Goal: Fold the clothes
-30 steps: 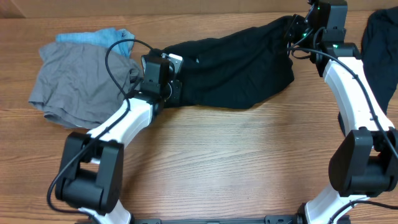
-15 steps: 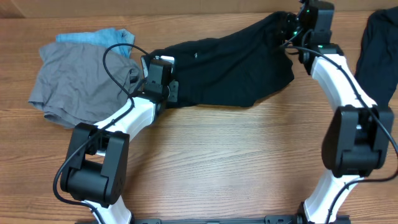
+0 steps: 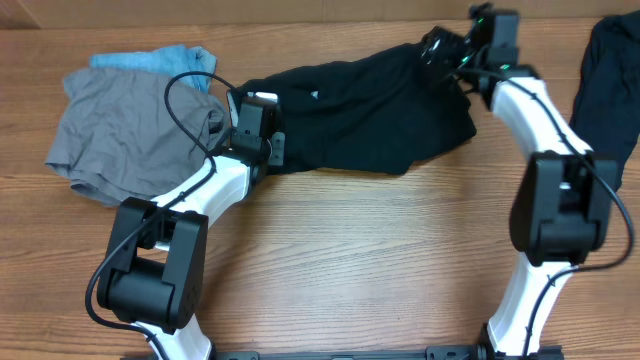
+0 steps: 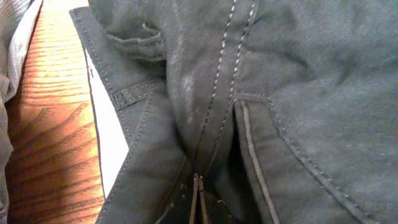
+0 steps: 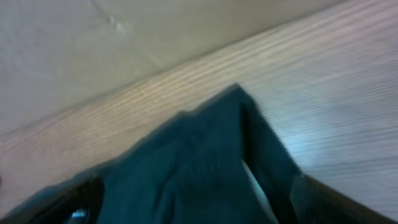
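Cloth of the black garment (image 3: 370, 110) lay stretched in a long band across the far half of the table (image 3: 350, 250). Its near-left end was at the left gripper (image 3: 272, 148) and its far-right corner at the right gripper (image 3: 440, 50).

Over the last second that far corner was what had changed. The right gripper, closed there a moment before, had come apart and swung a little leftward over it, while the band kept nearly the same outline. In the blurred right wrist view the fingers (image 5: 323, 199) stood wide at the two lower corners. A peak of dark cloth rested on the wood between and ahead of them; whether it touched either one could not be told. I judged this a release: the corner had been set down, but that side of the stretch was not finished.

The left gripper had not opened. It was clamped on a fold beside the stitched seam, the cloth bunching into its closed tips in the left wrist view. With one end free and one pinned, the next fold likely depended on the right arm taking a new hold.

The grey garment (image 3: 120, 135) and light-blue garment (image 3: 150, 58) lay heaped to the left, and a second black garment (image 3: 610, 80) lay at the right edge; none looked folded.
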Motion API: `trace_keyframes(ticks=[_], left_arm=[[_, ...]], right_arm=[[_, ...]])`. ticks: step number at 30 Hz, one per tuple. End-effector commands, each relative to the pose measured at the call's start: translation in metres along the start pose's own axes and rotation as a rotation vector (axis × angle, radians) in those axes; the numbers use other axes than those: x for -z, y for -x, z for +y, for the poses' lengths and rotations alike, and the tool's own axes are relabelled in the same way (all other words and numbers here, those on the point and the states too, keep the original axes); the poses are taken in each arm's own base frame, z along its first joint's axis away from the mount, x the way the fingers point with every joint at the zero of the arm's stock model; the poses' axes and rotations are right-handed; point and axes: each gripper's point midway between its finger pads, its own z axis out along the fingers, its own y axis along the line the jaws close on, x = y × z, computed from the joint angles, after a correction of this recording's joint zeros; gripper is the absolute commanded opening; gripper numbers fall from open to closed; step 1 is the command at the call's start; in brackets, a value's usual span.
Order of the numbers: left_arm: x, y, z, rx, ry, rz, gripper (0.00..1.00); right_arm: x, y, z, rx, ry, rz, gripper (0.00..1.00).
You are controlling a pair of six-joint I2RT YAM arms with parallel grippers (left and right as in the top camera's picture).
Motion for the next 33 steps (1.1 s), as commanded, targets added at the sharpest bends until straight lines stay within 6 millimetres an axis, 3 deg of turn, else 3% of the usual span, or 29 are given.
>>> trace_keyframes(ticks=[1,2,3,6,12,20,23,28,31,33], left_arm=[[-0.003,-0.005,0.009,0.045,0.04,0.016,0.04],[-0.003,-0.005,0.009,0.055,0.04,0.015,0.04],[-0.003,-0.005,0.009,0.069,0.04,0.014,0.04],[-0.003,-0.005,0.009,0.084,0.04,0.014,0.04],[-0.003,-0.004,0.009,0.084,0.039,0.012,0.04],[-0.003,-0.004,0.009,0.083,0.039,0.013,0.04],[-0.003,-0.004,0.009,0.084,0.04,0.013,0.04],[-0.003,-0.004,0.009,0.084,0.04,0.012,0.04],[-0.003,-0.003,0.009,0.085,0.039,0.008,0.04],[-0.003,0.002,0.008,0.086,0.036,-0.002,0.04]], right_arm=[[0.089,0.065,0.031,0.171,0.006,-0.117,0.61],[0.093,0.055,0.029,0.16,-0.007,-0.074,0.19],[0.093,0.044,0.025,0.15,-0.015,-0.029,0.04],[0.082,0.005,0.013,0.125,-0.049,0.114,0.04],[0.019,-0.066,0.012,0.142,-0.009,0.306,0.04],[-0.05,-0.116,0.021,0.192,0.029,0.354,0.04],[-0.081,-0.125,0.005,0.199,-0.024,0.322,0.04],[-0.087,-0.146,-0.061,0.082,-0.276,0.369,0.04],[-0.078,-0.145,-0.069,0.066,-0.296,0.396,0.04],[-0.063,-0.129,-0.061,0.063,-0.301,0.404,0.04]])
